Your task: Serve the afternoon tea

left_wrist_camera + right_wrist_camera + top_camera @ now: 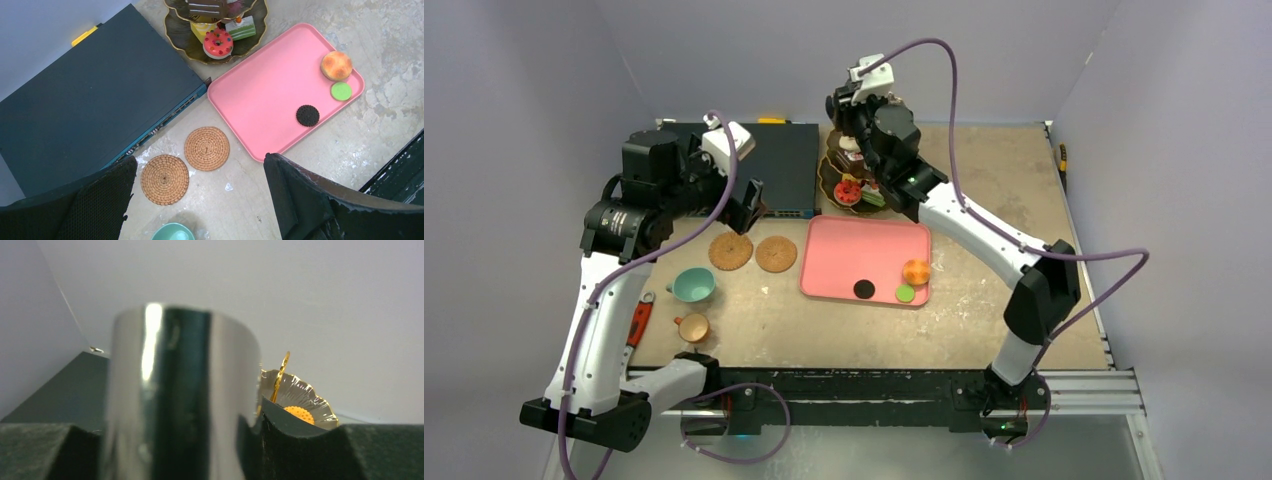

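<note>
Over the woven coasters (164,179), the left pincer (200,162) hangs spread wide, holding nothing. Above the tiered stand (181,42) (toy cakes sit on its lower plates) the right pincer (172,437) pinches glossy tongs (175,365). An orange bun (915,272), green macaron (905,293) and dark cookie (863,289) lie on the pink tray (854,250); teal cup (693,285) and tan cup (693,327) stand on the counter (994,190), near the coasters.

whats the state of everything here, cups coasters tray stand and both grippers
teal cup, upright, empty
tan cup, upright
coasters, flat, bare
pink tray, holding three treats
stand, lower tier loaded with cakes
left gripper, jaws open, empty
right gripper, jaws shut on metal tool
</note>
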Controlling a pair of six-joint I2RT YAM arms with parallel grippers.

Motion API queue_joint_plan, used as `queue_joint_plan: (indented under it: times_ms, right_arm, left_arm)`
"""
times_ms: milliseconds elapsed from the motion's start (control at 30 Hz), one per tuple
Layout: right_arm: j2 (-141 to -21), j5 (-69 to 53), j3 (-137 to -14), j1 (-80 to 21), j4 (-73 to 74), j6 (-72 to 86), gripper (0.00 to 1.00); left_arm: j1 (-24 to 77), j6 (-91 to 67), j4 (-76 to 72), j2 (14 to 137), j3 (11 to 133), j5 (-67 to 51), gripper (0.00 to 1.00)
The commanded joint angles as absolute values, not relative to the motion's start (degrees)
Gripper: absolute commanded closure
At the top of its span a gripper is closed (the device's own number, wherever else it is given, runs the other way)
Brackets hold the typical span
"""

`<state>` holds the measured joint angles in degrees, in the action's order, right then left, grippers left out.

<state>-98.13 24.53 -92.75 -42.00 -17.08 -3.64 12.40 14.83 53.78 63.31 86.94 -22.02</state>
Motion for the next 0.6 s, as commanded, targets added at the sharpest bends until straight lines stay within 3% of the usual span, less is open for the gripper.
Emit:
queue_joint_plan:
  times_ms: [0,367,567]
  right_arm:
    - [-99.07,24.07,-96.97,-41.19,-21.24,-5.00,0.61]
    - [-103.50,25.31,-97.90,-40.12,-22.75,-5.62,0.58]
    - [-102.17,24.65,-95.86,-40.13,-23.06,-5.71,0.49]
  left_arm:
    - [12.16,16.45,53.81,62.49,89.28,-21.39,0.01]
    - [12.20,16.92,54.21,62.14,89.55,-21.18,0.01]
    - [12.23,16.97,54.23,62.14,89.74,-21.01,0.01]
